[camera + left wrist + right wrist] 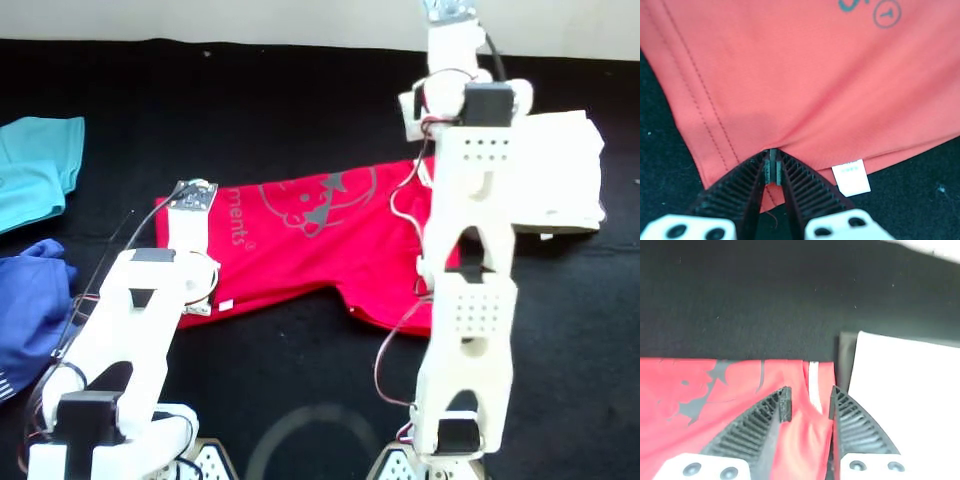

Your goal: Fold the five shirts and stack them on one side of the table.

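Observation:
A red shirt [310, 240] with a grey print lies spread across the middle of the black table. My left gripper [772, 165] is shut on its hem, pinching a fold of red fabric [805, 85] just beside a small white label [852, 178]; in the high view that pinch sits at the shirt's lower left edge [205, 298]. My right gripper [807, 402] stands open over the shirt's far right edge [715, 390], with red fabric and a white strip between its fingers. A folded white shirt [905, 390] lies right beside it.
The folded white shirt [560, 170] rests at the table's right side. A teal shirt [35, 170] and a crumpled blue shirt [30, 300] lie at the left edge. Bare black table [300, 100] stretches behind the red shirt.

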You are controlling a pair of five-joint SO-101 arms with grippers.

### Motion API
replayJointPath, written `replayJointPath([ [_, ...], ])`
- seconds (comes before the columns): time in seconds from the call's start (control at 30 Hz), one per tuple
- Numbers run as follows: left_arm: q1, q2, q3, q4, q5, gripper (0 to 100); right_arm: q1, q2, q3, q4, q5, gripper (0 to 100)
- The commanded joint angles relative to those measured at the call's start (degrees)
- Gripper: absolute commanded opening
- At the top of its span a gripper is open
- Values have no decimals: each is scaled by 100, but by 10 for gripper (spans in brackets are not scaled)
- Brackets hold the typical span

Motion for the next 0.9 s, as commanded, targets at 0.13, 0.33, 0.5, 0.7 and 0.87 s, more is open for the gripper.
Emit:
replayJointPath([
  [0.13,40,4,-4,-105,0,9,-40,-3029,4593,75,-9,133],
  [0.33,40,4,-4,-105,9,9,-180,-4532,7389,48,1960,134],
  [0.5,40,4,-4,-105,9,9,-286,-5244,8971,-48,3499,137],
  [0.7,40,4,-4,-105,9,9,-954,-5358,10422,-725,3534,190],
  [0.87,40,4,-4,-105,9,9,-1393,-5349,11380,-2097,3525,198],
])
